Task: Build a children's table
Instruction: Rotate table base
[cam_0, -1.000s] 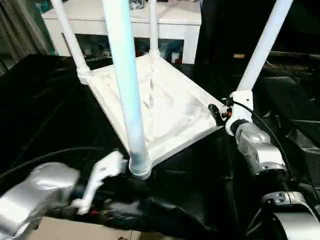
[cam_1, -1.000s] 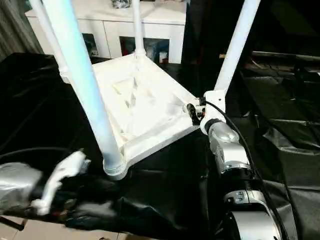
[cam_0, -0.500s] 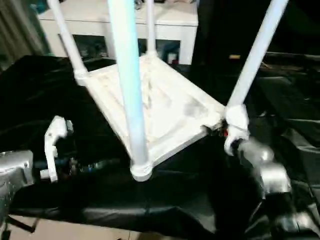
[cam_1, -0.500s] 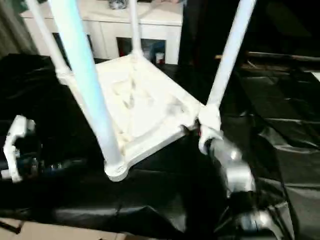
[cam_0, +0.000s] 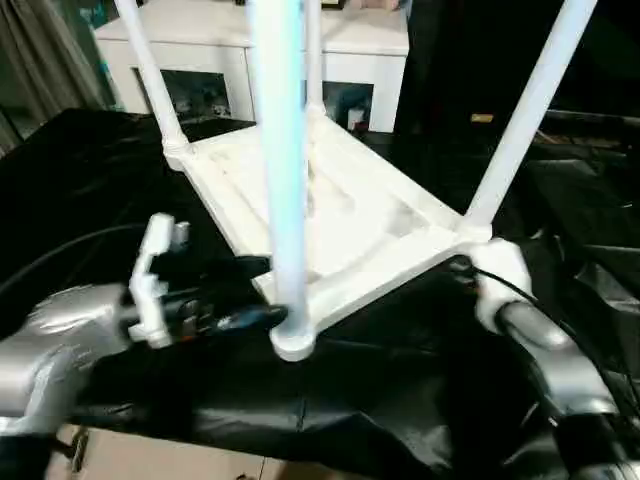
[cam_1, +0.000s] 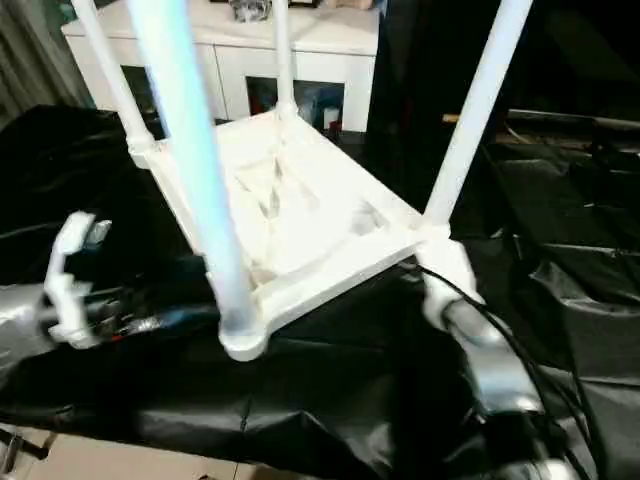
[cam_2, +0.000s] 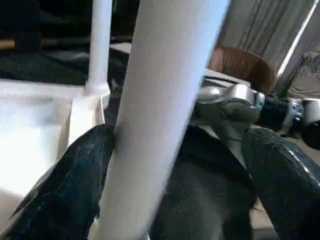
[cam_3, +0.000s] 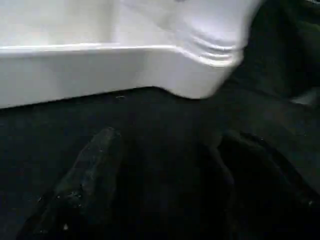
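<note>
A black sheet (cam_0: 380, 390) covers the work surface, crumpled into folds toward the robot's right, and behind it stands a white cabinet (cam_0: 230, 50) with glass doors showing small coloured items too blurred to name; grey curtains (cam_0: 40, 60) hang at the far left, and a strip of pale floor (cam_0: 170, 465) shows below the sheet's near edge. No writing or label can be read anywhere. The children's table (cam_0: 340, 220) lies upside down on the sheet, its ribbed underside facing up, with four white legs (cam_0: 283, 150) rising from the round corner sockets. The nearest leg stands between the camera and the underside, hiding part of the ribs. The left tool (cam_2: 175, 165) reaches in from the left at the base of that nearest leg; in the left wrist view its two black fingers (cam_2: 75, 185) are spread wide, one pressed against the leg's side and the other well apart from it. The right tool (cam_3: 160, 175) sits low on the sheet just beside the table's right corner socket (cam_0: 470, 232), its fingers spread and holding nothing, with a black cable (cam_1: 500, 330) running along the silver forearm (cam_0: 550, 360).
</note>
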